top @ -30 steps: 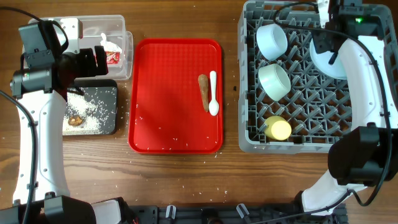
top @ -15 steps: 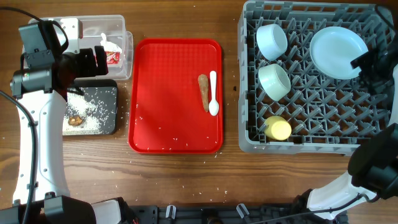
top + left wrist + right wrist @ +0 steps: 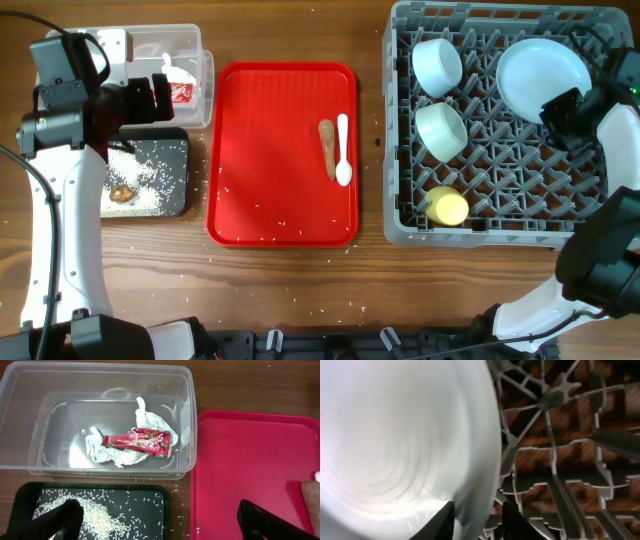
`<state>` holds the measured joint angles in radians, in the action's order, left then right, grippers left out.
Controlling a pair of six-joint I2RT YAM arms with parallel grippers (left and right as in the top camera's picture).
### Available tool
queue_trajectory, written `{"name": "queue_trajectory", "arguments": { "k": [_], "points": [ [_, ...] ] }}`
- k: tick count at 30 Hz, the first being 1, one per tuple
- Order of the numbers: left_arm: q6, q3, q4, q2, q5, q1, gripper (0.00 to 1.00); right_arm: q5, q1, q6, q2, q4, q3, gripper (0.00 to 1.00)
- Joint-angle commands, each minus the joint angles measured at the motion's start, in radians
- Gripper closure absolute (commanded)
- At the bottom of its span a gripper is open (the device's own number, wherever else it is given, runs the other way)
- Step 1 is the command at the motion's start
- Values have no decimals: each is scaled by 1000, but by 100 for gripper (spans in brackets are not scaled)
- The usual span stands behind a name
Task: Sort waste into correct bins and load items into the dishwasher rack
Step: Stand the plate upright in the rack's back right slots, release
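1. Round pale-blue plate [image 3: 542,70] stands in the far right corner of the large square grey plastic dishwasher rack [image 3: 396,190], among the upright pegs.
2. The right gripper [image 3: 477,521] is at the lower right edge of this plate. In the wrist view its two fingers stand one on each side of the rim, with a narrow gap. I cannot tell whether they press the rim or only straddle it.
3. The left gripper [image 3: 160,517] hangs above the border between the clear plastic rectangular tub [image 3: 190,420] and the shallow black rectangular tray [image 3: 165,505]. Its fingers are fully apart and hold nothing.
4. By my judgement, the step in hand is the grasping of the plate in the rack.
5. On the flat red serving tray [image 3: 280,200] lie the long brown food stick [image 3: 327,148] and the white plastic spoon [image 3: 343,150], just beside each other.
6. The next move probably calls for closing the right gripper on the plate's rim, then a careful lift of the plate up out of the rack.
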<state>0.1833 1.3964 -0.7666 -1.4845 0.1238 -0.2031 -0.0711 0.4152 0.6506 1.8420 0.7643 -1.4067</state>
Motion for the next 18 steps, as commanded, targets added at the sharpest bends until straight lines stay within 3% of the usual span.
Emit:
{"name": "queue_trajectory", "arguments": {
  "k": [1, 3, 7, 12, 15, 18],
  "points": [
    [23, 19, 0, 18, -2, -2, 0, -9, -1, 3, -15, -4, 19, 84],
    [23, 19, 0, 18, -2, -2, 0, -9, -1, 2, -15, -5, 19, 96],
    [23, 19, 0, 18, -2, -2, 0, -9, -1, -111, -47, -27, 1, 96],
    [23, 19, -1, 18, -2, -2, 0, 69, -10, -316, -221, -92, -98, 96],
    [23, 19, 0, 18, -2, -2, 0, 301, -92, -558, -343, -155, -98, 96],
    [23, 19, -1, 18, -2, -2, 0, 694, -212, -757, -339, -189, -97, 96]
  ]
}}
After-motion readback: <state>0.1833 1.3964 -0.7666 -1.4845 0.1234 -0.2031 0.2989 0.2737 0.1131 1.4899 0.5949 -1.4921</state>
